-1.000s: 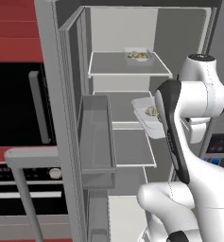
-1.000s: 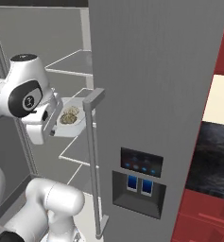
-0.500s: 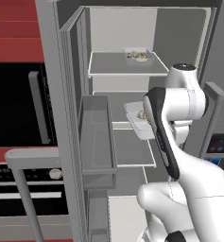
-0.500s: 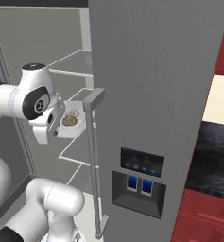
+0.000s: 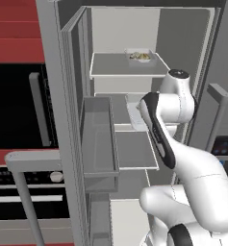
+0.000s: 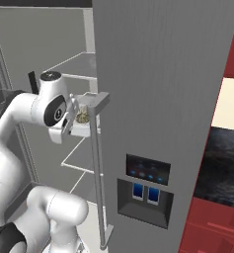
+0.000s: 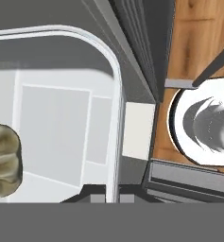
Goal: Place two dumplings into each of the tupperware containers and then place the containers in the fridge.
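Grey shelves fill the open fridge [image 5: 125,72], its door bins swung out on the left. One tupperware container [image 5: 143,56] with dumplings already sits on the upper shelf [image 5: 115,67]. The second container [image 6: 81,129], carrying a dumpling [image 7: 2,160], hangs at the middle shelf [image 5: 120,103] level beside the arm's wrist. The pincer [image 7: 107,198] is clenched on that container's thin rim [image 7: 116,118], right at its edge. My worry: so slim a grip may slip or let the tray tilt, spilling dumplings, or the tray's far corner could knock the shelf front as it goes in
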Available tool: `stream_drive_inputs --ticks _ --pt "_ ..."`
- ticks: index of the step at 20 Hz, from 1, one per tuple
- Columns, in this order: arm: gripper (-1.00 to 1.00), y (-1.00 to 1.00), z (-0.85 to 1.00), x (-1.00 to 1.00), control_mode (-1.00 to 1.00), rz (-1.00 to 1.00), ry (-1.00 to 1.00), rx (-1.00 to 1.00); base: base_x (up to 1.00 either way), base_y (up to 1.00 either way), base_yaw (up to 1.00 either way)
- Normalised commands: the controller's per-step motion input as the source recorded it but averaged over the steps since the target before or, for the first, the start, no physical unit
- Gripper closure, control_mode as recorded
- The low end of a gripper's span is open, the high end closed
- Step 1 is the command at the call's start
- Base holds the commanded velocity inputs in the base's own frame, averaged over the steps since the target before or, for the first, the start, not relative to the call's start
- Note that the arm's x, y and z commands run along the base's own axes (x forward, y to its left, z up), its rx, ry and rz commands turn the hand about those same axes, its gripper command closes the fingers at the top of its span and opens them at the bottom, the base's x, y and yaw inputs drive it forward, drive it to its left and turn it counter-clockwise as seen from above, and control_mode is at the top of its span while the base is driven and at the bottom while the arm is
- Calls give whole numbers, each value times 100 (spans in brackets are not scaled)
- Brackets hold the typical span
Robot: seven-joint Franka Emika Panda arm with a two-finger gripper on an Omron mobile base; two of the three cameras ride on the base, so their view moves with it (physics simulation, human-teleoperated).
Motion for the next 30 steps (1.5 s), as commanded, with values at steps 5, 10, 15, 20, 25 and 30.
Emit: stream_drive_inputs --ticks 5,10,15,20,25,30 --pt "100 1 -46 81 -100 -6 -10 0 0 0 0" --pt "100 0 -24 79 -100 -5 -12 0 0 0 0" --pt "100 -1 -20 74 -100 -2 -5 0 0 0 0" --pt "100 -2 -34 76 -100 0 -1 0 0 0 0" --pt "100 -7 -32 78 -100 0 0 0 0 0 0" --pt "100 -13 -18 70 -100 -1 0 0 0 0 0"
